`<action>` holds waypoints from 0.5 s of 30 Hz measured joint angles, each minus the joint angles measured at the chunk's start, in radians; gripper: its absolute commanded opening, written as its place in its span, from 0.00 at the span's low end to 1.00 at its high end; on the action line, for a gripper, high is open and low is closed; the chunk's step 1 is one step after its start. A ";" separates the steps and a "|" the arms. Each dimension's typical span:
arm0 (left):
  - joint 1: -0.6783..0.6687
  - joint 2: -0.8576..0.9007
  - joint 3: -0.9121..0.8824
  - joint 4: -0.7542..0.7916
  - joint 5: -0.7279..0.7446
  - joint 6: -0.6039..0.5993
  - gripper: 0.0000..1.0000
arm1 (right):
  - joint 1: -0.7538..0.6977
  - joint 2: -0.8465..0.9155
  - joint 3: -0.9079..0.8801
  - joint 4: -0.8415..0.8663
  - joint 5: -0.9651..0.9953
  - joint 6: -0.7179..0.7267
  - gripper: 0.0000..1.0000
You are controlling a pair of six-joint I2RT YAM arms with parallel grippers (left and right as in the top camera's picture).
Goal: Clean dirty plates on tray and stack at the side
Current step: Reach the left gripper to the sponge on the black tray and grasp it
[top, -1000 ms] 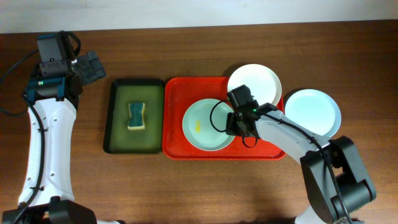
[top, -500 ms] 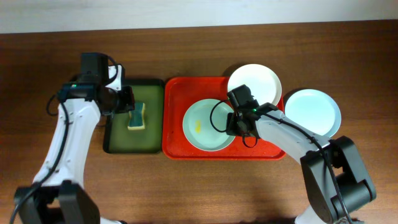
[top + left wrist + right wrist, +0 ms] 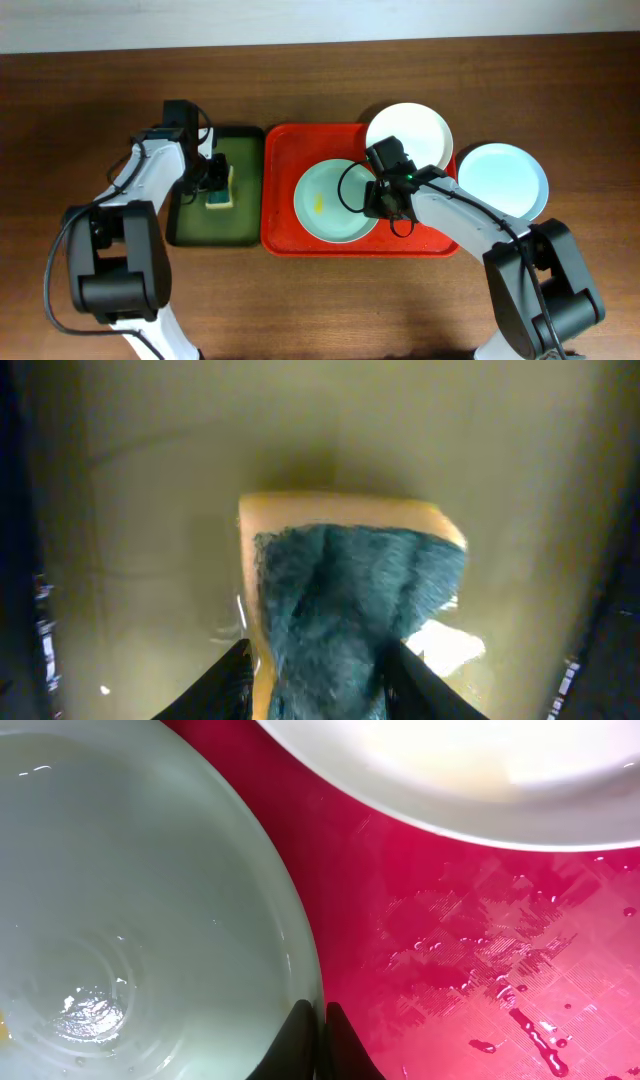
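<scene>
A pale green plate [image 3: 335, 200] with a yellow smear [image 3: 318, 202] lies in the red tray [image 3: 280, 190]. My right gripper [image 3: 380, 200] is shut on its right rim; in the right wrist view the gripper [image 3: 320, 1030] pinches the edge of the green plate [image 3: 130, 900]. A white plate [image 3: 408, 135] sits at the tray's back right corner, over the rim. A pale blue plate [image 3: 503, 180] rests on the table right of the tray. My left gripper [image 3: 213, 178] is down on the sponge [image 3: 218, 187], and its fingers [image 3: 225, 680] are part open on both sides of the sponge [image 3: 350, 590].
The dark green tray [image 3: 190, 215] holding the sponge stands just left of the red tray, and its floor looks wet. Water drops lie on the red tray floor [image 3: 450, 920] between the green plate and the white plate [image 3: 450, 760].
My left arm has swung in from the far left to the green tray and its gripper is closing round the sponge. The right arm and the plates have not moved.
</scene>
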 measured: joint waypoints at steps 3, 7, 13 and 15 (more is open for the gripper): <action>-0.001 0.028 0.000 0.012 0.000 0.000 0.40 | 0.000 0.000 0.000 0.000 0.000 0.000 0.04; -0.003 0.032 0.000 0.019 -0.003 0.000 0.43 | 0.000 0.000 0.000 0.000 0.000 0.000 0.04; -0.004 0.027 0.050 -0.025 -0.015 0.003 0.49 | 0.000 0.000 0.000 0.000 0.000 0.000 0.04; -0.005 0.011 0.051 -0.035 -0.018 0.003 0.46 | 0.000 0.000 0.000 0.000 0.000 0.000 0.04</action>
